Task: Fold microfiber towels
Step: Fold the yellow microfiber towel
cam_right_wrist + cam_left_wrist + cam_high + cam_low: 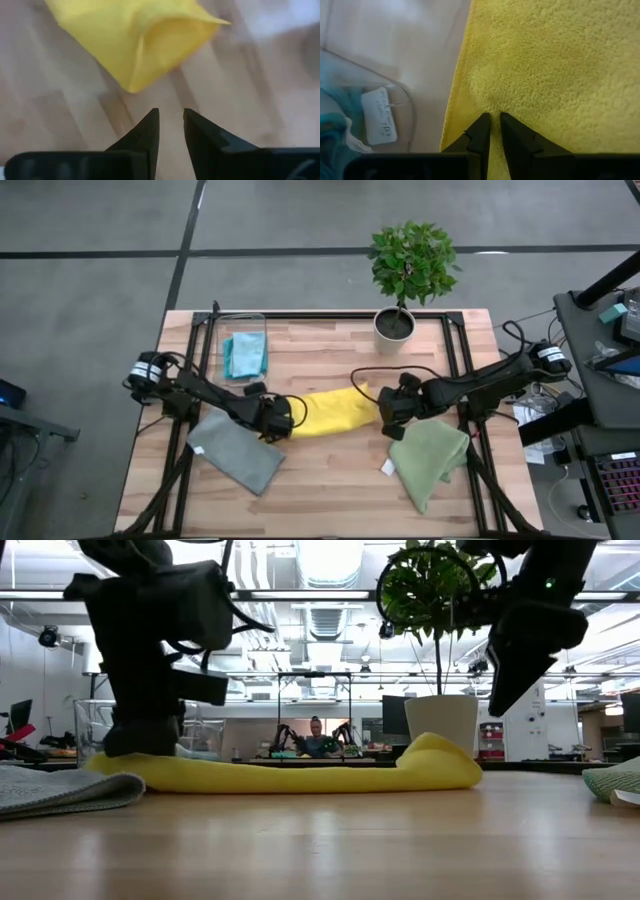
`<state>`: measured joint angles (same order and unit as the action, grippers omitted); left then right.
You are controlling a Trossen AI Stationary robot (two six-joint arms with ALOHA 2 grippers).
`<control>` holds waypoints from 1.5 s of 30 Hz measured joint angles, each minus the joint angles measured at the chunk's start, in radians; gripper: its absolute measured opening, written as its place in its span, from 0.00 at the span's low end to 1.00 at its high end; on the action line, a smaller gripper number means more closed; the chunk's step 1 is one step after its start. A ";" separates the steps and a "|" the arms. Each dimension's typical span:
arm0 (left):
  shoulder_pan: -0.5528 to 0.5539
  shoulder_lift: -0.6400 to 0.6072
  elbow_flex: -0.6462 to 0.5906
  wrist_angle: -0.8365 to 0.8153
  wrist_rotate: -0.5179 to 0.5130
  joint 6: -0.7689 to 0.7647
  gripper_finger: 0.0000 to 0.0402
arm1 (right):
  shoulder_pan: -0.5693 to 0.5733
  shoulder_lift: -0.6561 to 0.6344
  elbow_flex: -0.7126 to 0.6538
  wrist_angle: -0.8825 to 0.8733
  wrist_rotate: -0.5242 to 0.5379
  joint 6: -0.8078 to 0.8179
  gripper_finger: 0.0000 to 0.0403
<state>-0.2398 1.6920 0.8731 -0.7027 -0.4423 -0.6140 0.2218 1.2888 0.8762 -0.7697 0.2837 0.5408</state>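
High view: yellow towel [335,414] mid-counter [330,480] between both hands; grey towel [236,450] left, green towel [428,455] right.
Left wrist: left hand [495,125] pinching yellow cloth.
Right wrist: right hand [171,120] slightly apart, empty, just short of the towel.

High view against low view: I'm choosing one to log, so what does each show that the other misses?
Only the high view shows the clear bin holding a teal towel, the full grey towel and green towel, and both arms' reach. Only the low view shows the left gripper down on the yellow towel's end, the right gripper lifted clear of its raised fold, and a person behind. Both show the yellow towel, the potted plant and both grippers.
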 joint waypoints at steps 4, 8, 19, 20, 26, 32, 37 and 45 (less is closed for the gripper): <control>-0.001 -0.008 0.000 0.004 0.010 0.000 0.08 | 0.000 0.001 -0.077 0.198 -0.047 -0.007 0.25; -0.001 -0.005 0.000 0.007 0.004 -0.002 0.08 | -0.004 0.002 -0.150 0.360 -0.055 -0.013 0.32; -0.002 -0.005 -0.001 0.014 -0.005 -0.004 0.08 | -0.035 0.002 -0.341 0.691 -0.037 0.041 0.39; -0.002 -0.005 -0.002 0.014 -0.006 -0.005 0.08 | -0.035 0.002 -0.354 0.710 -0.028 0.044 0.39; -0.002 -0.005 -0.003 0.017 -0.010 -0.008 0.08 | -0.035 0.002 -0.427 0.867 -0.021 0.043 0.32; -0.002 -0.005 -0.004 0.021 -0.011 -0.008 0.08 | -0.035 0.002 -0.456 0.912 -0.021 0.024 0.11; -0.002 -0.005 -0.006 0.024 -0.012 -0.009 0.08 | -0.032 0.002 -0.459 0.932 -0.021 0.004 0.03; -0.002 -0.006 -0.012 0.037 -0.015 -0.010 0.08 | -0.010 -0.014 -0.441 0.792 -0.157 0.008 0.02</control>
<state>-0.2420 1.6859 0.8608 -0.6654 -0.4576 -0.6239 0.2121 1.2752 0.4356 0.0219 0.1270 0.5485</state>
